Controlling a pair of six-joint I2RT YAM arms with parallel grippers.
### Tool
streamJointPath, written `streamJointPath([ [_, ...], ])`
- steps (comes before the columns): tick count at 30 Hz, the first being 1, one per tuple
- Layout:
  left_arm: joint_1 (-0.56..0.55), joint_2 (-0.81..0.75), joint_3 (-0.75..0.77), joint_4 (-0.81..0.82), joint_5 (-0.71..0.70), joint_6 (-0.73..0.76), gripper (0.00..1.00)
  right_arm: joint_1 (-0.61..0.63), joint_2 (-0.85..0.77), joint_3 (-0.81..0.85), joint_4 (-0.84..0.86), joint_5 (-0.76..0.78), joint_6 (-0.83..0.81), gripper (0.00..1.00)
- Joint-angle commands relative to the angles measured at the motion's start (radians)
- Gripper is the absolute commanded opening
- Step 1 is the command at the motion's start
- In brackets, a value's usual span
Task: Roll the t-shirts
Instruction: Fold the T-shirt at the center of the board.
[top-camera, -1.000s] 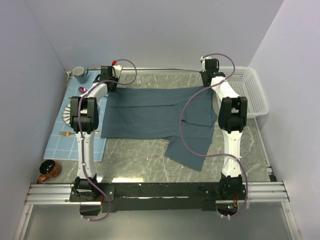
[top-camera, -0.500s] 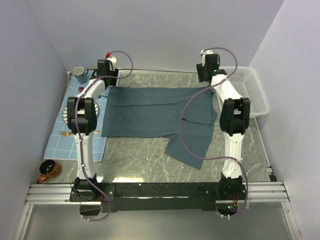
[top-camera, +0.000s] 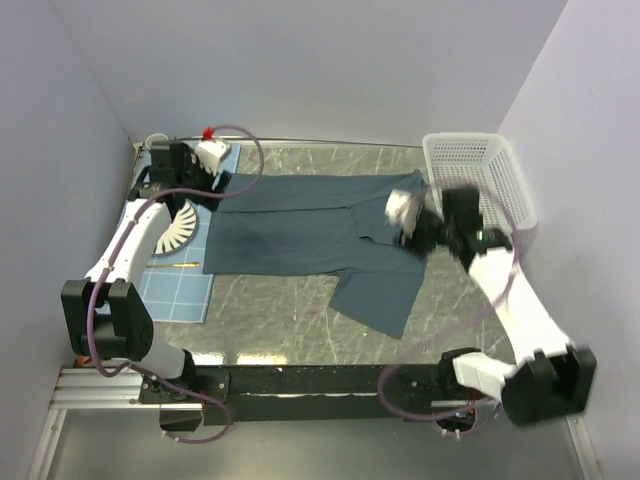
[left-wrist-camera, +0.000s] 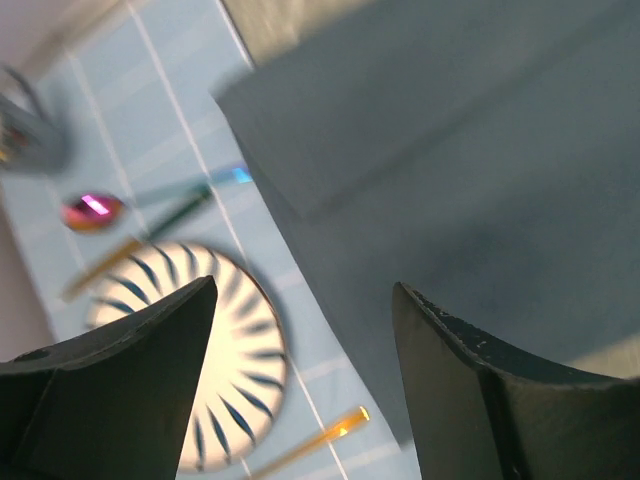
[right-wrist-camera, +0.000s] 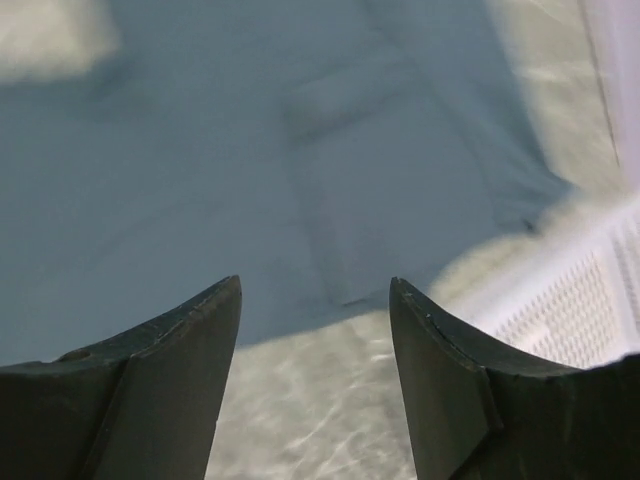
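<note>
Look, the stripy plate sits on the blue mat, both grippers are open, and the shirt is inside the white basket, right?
Not quite. The t-shirt is not inside the white basket; it lies spread on the marble table, as the top external view shows. The striped plate does sit on the blue checked placemat, and the left gripper and right gripper are both open.
</note>
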Motion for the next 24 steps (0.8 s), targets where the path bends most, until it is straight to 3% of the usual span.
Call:
streamJointPath([
  [1,0.011,-0.014,-0.089,-0.1,0.002,0.006,0.77,0.096,-0.225,-0.273,-0.182,-0.109,-0.523,0.66],
  [5,0.014,-0.005,-0.107,-0.141,-0.028,-0.058,0.83,0.243,-0.36,-0.408,-0.348,-0.137,-0.819,0.66],
  [8,0.014,-0.011,-0.13,-0.148,-0.048,-0.078,0.83,0.295,-0.388,-0.457,-0.375,-0.166,-0.847,0.63],
  [11,0.018,-0.05,-0.176,-0.131,-0.071,-0.08,0.81,0.34,-0.321,-0.443,-0.454,-0.165,-0.911,0.54],
  [14,0.034,-0.093,-0.213,-0.117,-0.077,-0.081,0.81,0.357,-0.258,-0.434,-0.485,-0.151,-0.959,0.53],
  [24,0.106,-0.151,-0.235,-0.109,-0.086,-0.098,0.81,0.386,-0.193,-0.489,-0.407,0.002,-0.97,0.49],
])
